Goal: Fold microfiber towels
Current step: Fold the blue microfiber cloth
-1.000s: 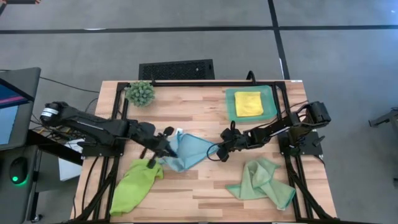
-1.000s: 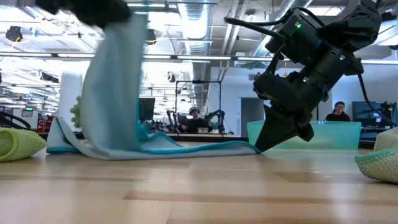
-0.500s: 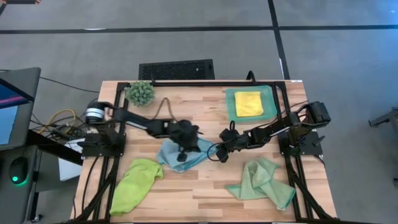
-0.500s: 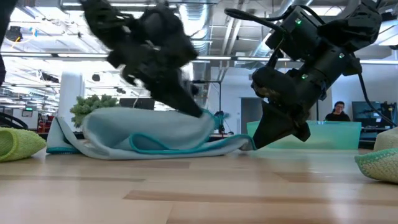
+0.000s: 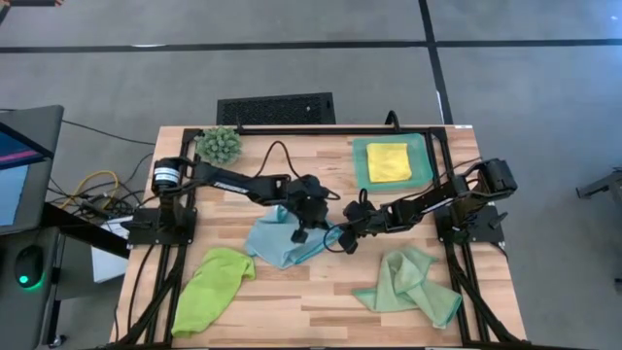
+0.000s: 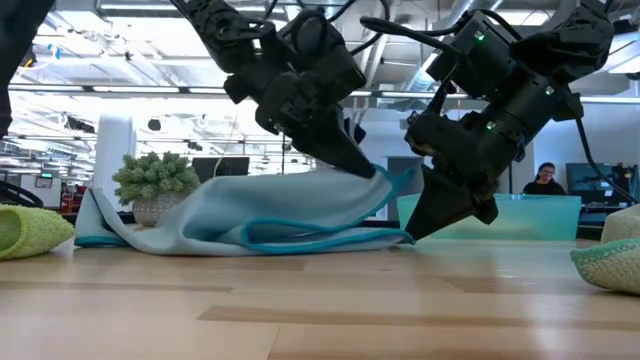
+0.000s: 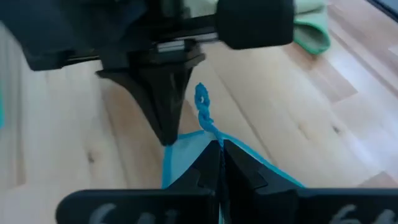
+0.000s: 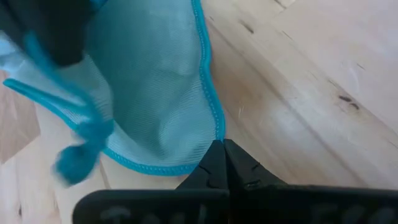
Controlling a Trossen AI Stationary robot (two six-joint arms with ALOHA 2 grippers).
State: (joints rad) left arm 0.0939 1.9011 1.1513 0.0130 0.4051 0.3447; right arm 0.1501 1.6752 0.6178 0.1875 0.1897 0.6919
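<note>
The light blue towel (image 5: 282, 241) lies folded over itself at the table's middle. My left gripper (image 6: 376, 172) is shut on one corner of it, raised a little above the table. Close beside it, my right gripper (image 6: 412, 236) is shut on another corner, down at the wood. A lime green towel (image 5: 212, 289) lies crumpled at the near left. A sage green towel (image 5: 413, 282) lies at the near right. A yellow towel (image 5: 388, 161) rests folded in the teal tray (image 5: 420, 146). My left gripper pinches a hemmed corner (image 7: 208, 138) of the blue towel between its two fingertips, slanting down from the table's left. That corner is lifted clear. The cloth runs slack from it down to the table. My right gripper pinches the teal hem at another corner (image 8: 215, 132) with its fingertips, slanting down from the table's right. That corner lies on the wood.
A small spiky green plant (image 5: 220, 144) stands at the far left corner. The two grippers stand only a finger's width apart over the table's middle. Bare wood (image 5: 311, 292) shows between the lime and sage towels.
My left gripper has carried its corner of the blue towel toward the table's right edge and downward, ending beside my right gripper. The raised cloth has come down and folded over the part on the table. The corner in my right gripper has stayed put.
</note>
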